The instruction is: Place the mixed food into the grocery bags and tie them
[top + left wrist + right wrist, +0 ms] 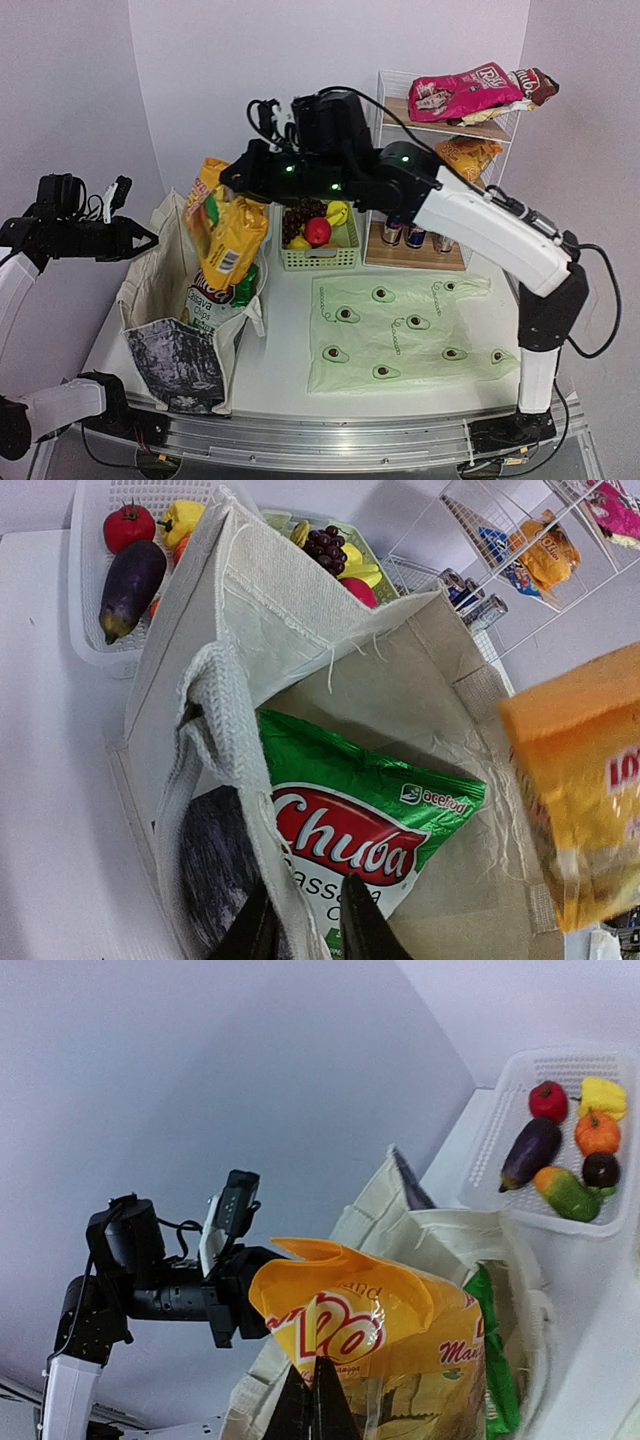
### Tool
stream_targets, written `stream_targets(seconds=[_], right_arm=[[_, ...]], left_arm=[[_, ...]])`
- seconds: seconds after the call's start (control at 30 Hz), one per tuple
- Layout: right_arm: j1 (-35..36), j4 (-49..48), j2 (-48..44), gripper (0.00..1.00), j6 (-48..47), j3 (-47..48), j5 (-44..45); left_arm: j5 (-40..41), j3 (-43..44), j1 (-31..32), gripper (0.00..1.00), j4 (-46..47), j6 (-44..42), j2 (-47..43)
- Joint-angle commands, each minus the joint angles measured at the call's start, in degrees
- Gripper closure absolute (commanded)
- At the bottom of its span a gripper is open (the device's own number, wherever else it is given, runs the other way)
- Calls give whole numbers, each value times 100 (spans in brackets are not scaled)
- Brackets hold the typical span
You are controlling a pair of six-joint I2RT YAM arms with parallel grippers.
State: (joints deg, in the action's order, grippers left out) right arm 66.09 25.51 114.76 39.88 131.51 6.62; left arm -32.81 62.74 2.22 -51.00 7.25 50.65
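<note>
My right gripper (pixel 225 182) (pixel 318 1390) is shut on the top of an orange snack packet (pixel 232 240) (pixel 370 1320). The packet (pixel 580 800) hangs over the open mouth of the beige canvas tote (pixel 150 290) (pixel 300 610) (pixel 400 1220). A green-white snack packet (pixel 370 810) (pixel 215 295) stands inside the tote. My left gripper (pixel 150 240) (pixel 305 930) is partly open and closing at the tote's left rim. The pale-green avocado bag (pixel 400 335) lies flat on the table to the right. Grapes (pixel 297 218), an apple (pixel 318 232) and bananas (pixel 338 212) sit in a green basket (pixel 320 255).
A wire rack (pixel 385 110) at the back right carries a pink snack packet (pixel 470 90), another orange packet (pixel 468 155) and drink cans (pixel 410 236). A white basket (pixel 90 580) (pixel 500 1130) of toy vegetables stands just behind the tote.
</note>
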Motion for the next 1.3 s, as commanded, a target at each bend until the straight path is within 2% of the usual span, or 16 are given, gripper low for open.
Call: stream_targets(seconds=[0.0,0.1,0.17,0.33,0.5,0.53,0.57,0.7,0.77,0.8,0.9,1.07,1.13,1.27], right_arm=[[108,-1115,394,100,598,678,-361],[123,-1326,676,100,1072,505,-63],[123,-1530,983,100,1468,438,91],[226,-1559,2016,100,2070,1205,272],[338,-1394,2498,100,1848,1513,391],[350,-1336,2480,99,1756,1484,377],[351,-1289,2442,92,1599,1452,367],[354,-1127,2173,51,900,1354,283],[351,-932,1999,34,434,1440,214],[351,-820,1859,29,81,1510,214],[350,-590,1266,25,-978,1205,433],[168,-46,-211,21,-2289,-11,1501],[-162,399,-741,20,-2139,-471,1607],[-1214,1422,-1526,24,-919,-1558,1200]], left_arm=[[86,10,15,84,9,-59,-53],[168,-11,14,96,25,-15,-63],[192,-38,12,100,51,38,-68],[275,-66,15,100,108,182,-77],[324,-28,15,100,216,295,-90],[331,-21,15,100,243,314,-93],[340,-27,15,100,276,338,-93],[360,-69,16,100,359,399,-83],[402,-79,16,100,370,401,-62],[433,-84,15,100,360,394,-57],[507,-69,15,100,337,357,-46],[576,-56,15,100,345,289,-54],[596,-60,15,100,350,282,-57],[612,-75,15,100,363,285,-62]])
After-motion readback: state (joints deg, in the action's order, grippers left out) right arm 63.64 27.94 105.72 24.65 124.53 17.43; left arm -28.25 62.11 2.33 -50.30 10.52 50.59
